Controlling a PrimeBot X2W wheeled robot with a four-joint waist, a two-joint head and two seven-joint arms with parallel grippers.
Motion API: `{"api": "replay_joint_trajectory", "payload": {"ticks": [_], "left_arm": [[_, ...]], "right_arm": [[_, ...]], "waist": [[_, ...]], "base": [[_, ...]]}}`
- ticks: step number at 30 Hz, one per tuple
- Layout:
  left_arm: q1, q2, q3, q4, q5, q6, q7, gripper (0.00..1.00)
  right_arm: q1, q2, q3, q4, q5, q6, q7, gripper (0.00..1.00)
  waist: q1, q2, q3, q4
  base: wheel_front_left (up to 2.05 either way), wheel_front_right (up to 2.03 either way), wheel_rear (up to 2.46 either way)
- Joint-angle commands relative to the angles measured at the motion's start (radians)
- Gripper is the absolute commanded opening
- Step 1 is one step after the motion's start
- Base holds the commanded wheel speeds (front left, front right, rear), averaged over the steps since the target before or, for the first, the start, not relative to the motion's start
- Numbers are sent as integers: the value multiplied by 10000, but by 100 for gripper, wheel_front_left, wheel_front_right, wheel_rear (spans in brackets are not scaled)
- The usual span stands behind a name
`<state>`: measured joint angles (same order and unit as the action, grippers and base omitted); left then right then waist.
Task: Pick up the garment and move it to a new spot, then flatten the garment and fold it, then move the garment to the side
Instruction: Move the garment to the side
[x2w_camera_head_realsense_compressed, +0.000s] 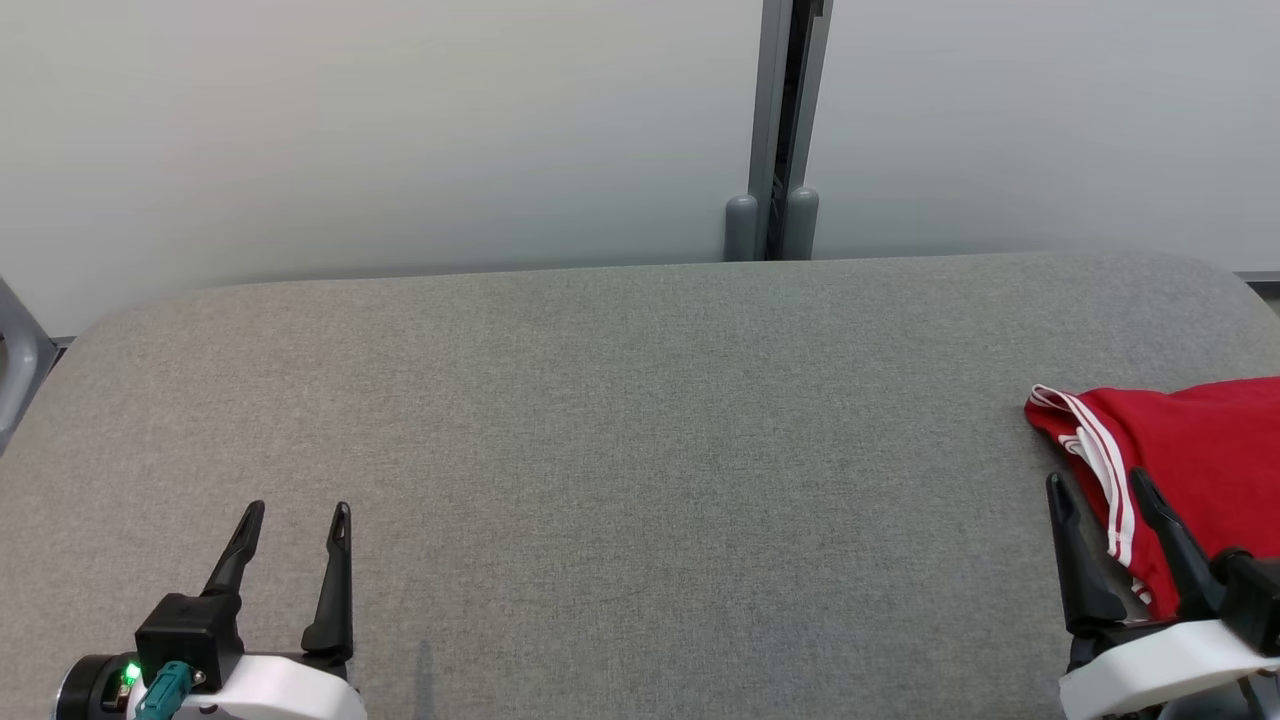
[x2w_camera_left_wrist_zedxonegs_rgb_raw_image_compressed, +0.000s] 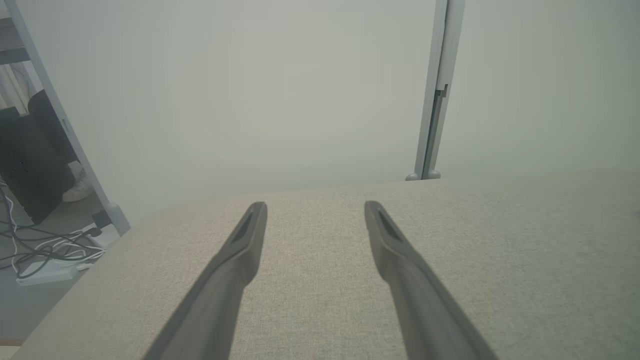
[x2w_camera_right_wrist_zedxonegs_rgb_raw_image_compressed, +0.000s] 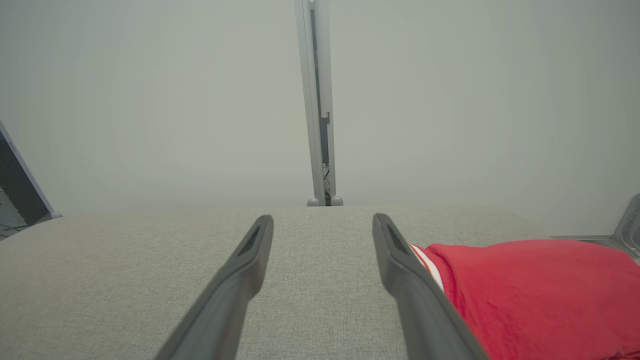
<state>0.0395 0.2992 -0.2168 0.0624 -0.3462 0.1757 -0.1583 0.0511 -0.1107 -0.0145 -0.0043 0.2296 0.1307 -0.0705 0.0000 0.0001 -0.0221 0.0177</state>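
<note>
Red garment (x2w_camera_head_realsense_compressed: 1200, 440) lying at right edge of frame on grey table (x2w_camera_head_realsense_compressed: 600, 420). Left gripper (x2w_camera_head_realsense_compressed: 298, 512) lower left, fingers spread, holding nothing. Right gripper (x2w_camera_head_realsense_compressed: 1097, 480) lower right, spread too, right by garment's striped edge, can't tell if touching.

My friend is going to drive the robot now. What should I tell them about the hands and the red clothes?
Left gripper: open, empty, over bare table.
Right gripper: open, empty, at the edge of the red garment.
Garment: lying on the table's right side, partly out of view.
Done: unclear; nothing is held, folding can't be judged.
Left: likely pick up, flatten, fold, move aside.
</note>
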Motion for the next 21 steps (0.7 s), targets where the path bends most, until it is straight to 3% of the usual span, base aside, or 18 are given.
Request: {"api": "replay_joint_trajectory", "payload": {"ticks": [1, 21], "left_arm": [[76, 68, 0, 22, -64, 0, 24, 100], [-87, 216, -76, 55, -113, 129, 132, 100]], "right_arm": [[100, -19, -25, -61, -37, 1, 59, 100], [128, 109, 54, 17, -1, 1, -11, 100]], "waist": [[0, -1, 11, 6], [0, -1, 116, 18]], "base": [[0, 0, 0], [0, 0, 0]]}}
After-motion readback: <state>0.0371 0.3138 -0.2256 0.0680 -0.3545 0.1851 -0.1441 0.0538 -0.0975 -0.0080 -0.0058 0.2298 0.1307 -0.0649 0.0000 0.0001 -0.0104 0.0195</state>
